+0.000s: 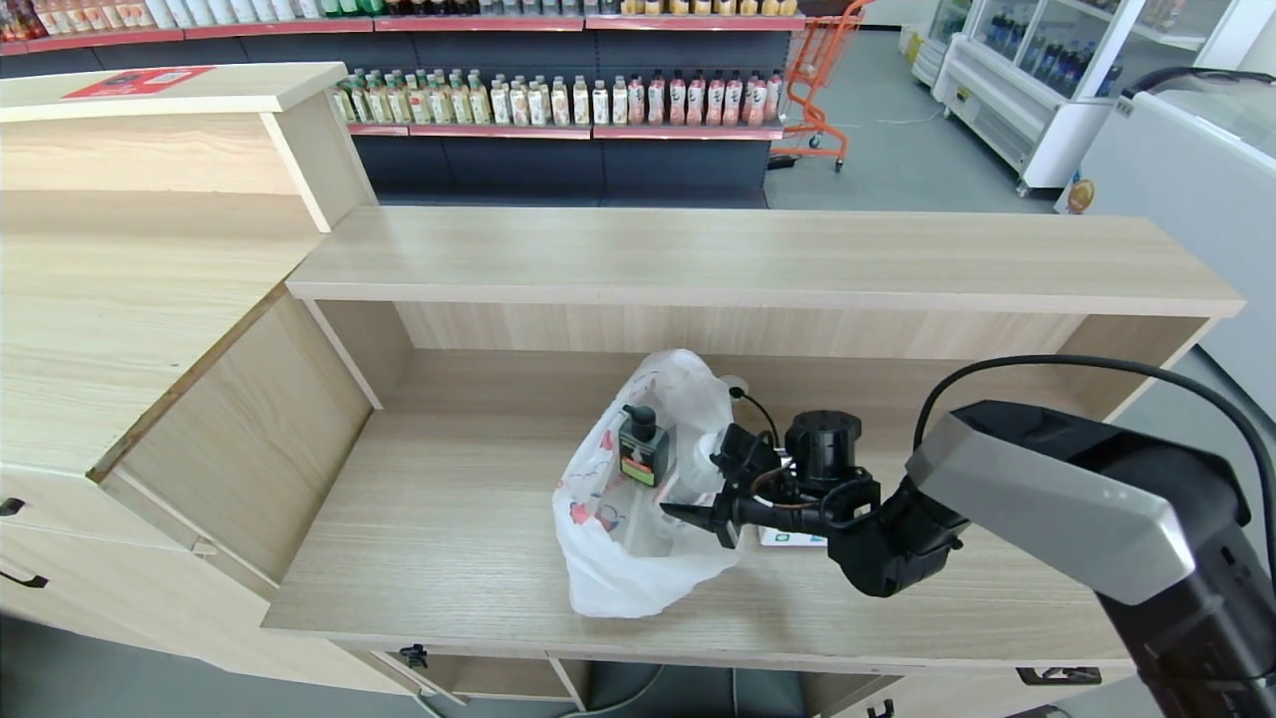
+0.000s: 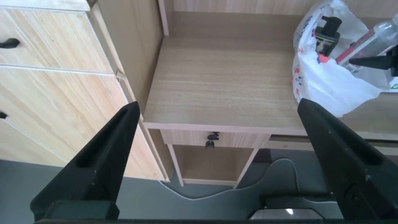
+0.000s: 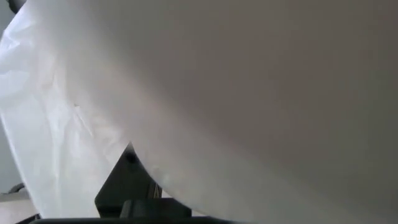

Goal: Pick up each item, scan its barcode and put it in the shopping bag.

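A white shopping bag [image 1: 623, 543] lies open on the wooden counter [image 1: 439, 538]. A dark pump bottle [image 1: 643, 446] stands inside it. My right gripper [image 1: 706, 479] is at the bag's mouth, its fingers on either side of a clear bottle [image 2: 374, 36], which lies slanted in the bag opening. A pale surface and bag plastic [image 3: 50, 143] press close against one dark finger [image 3: 124, 186]. My left gripper [image 2: 217, 180] hangs open and empty off the counter's front left corner, above the floor. The bag [image 2: 329, 81] is off to its side.
A small white box [image 1: 793, 538] lies on the counter under my right wrist. A raised ledge [image 1: 758, 259] runs along the back and a tall cabinet [image 1: 130, 299] walls the left. Drawers [image 2: 37, 68] sit below it. Bare counter lies left of the bag.
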Motion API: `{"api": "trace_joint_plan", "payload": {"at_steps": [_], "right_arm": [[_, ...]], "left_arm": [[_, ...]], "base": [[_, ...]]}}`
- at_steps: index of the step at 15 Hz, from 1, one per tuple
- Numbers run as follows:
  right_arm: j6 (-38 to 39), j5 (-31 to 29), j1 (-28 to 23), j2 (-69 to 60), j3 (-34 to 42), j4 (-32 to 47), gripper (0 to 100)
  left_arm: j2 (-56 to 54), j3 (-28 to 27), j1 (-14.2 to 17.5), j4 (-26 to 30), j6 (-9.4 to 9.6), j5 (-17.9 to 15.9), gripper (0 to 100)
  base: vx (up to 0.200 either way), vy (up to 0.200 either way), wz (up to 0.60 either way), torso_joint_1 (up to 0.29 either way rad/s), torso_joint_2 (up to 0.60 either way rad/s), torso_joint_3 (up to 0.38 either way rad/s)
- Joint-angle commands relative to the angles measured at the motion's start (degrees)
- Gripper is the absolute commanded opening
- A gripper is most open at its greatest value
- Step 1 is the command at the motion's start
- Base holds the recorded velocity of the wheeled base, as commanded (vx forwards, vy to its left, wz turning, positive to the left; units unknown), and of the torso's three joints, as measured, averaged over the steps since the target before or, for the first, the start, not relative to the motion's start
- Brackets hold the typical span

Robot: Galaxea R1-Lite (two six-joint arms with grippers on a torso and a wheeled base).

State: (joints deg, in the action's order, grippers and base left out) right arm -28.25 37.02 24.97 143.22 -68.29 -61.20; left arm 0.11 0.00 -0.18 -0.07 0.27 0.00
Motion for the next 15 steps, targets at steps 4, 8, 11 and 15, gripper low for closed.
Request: {"api": "trace_joint_plan", "payload": {"at_steps": [4,8,11,15], "right_arm": [[-0.1,-0.5,2.1,3.7,-3.8,0.0,0],[2.5,-0.1,2.3,-1.1,-1.7,0.4,100],[11.7,-0.1,1.9,-10.0,4.2,0.6,100],[22.5,-0.1,-1.6,-26.8,18.2,0.6,100]], "left_arm": [[0.0,0.0,0.0,0.0,0.00,0.0,100],[0.0,0.0,0.0,0.0,0.00,0.0,100],[0.0,0.0,0.0,0.0,0.00,0.0,100],[0.0,0.0,0.0,0.0,0.00,0.0,100]], "base": [[0.000,0.000,0.00,0.000,0.00,0.000],[0.000,0.000,0.00,0.000,0.00,0.000],[0.000,0.000,0.00,0.000,0.00,0.000],[0.000,0.000,0.00,0.000,0.00,0.000]]}}
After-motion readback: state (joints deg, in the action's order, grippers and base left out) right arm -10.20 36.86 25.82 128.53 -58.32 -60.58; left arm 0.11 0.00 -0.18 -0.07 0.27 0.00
